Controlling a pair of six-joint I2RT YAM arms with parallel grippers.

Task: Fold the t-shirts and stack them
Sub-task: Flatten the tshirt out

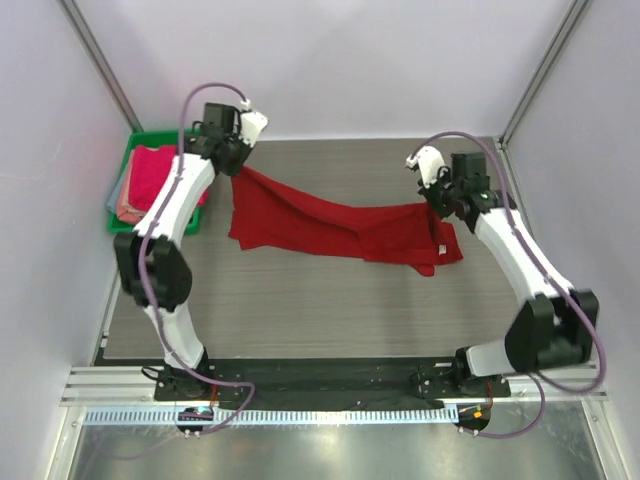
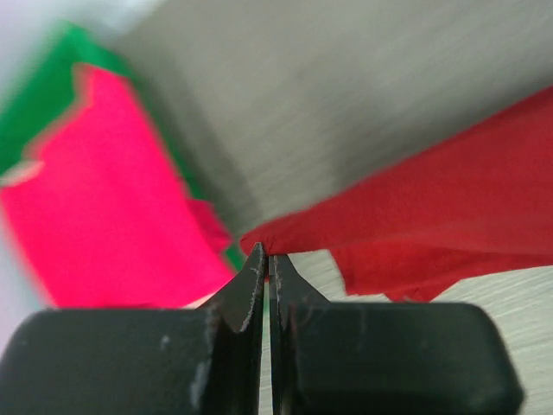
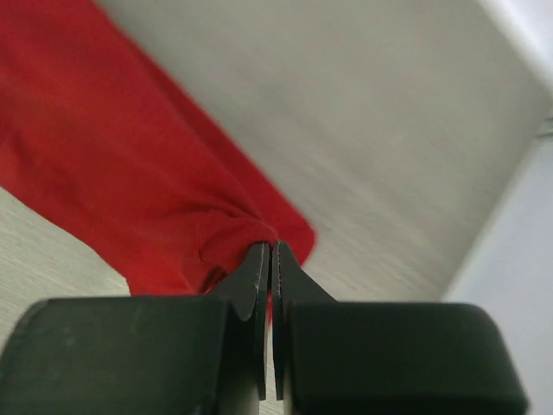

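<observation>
A deep red t-shirt (image 1: 320, 225) hangs stretched between my two grippers above the table. My left gripper (image 1: 236, 165) is shut on its left corner near the back left; in the left wrist view the jaws (image 2: 268, 256) pinch the red cloth (image 2: 432, 199). My right gripper (image 1: 432, 205) is shut on its right end, with cloth and a small white label (image 1: 437, 243) drooping below it; in the right wrist view the jaws (image 3: 270, 248) pinch a bunched fold of the red shirt (image 3: 112, 164). A bright pink shirt (image 1: 150, 172) lies folded on other shirts at the far left, and also shows in the left wrist view (image 2: 95, 199).
A green plastic tray (image 1: 132, 150) at the back left holds the pink, salmon and grey shirts. The grey wood-grain table (image 1: 330, 310) is bounded by white walls. A metal rail (image 1: 330, 385) runs along the near edge by the arm bases.
</observation>
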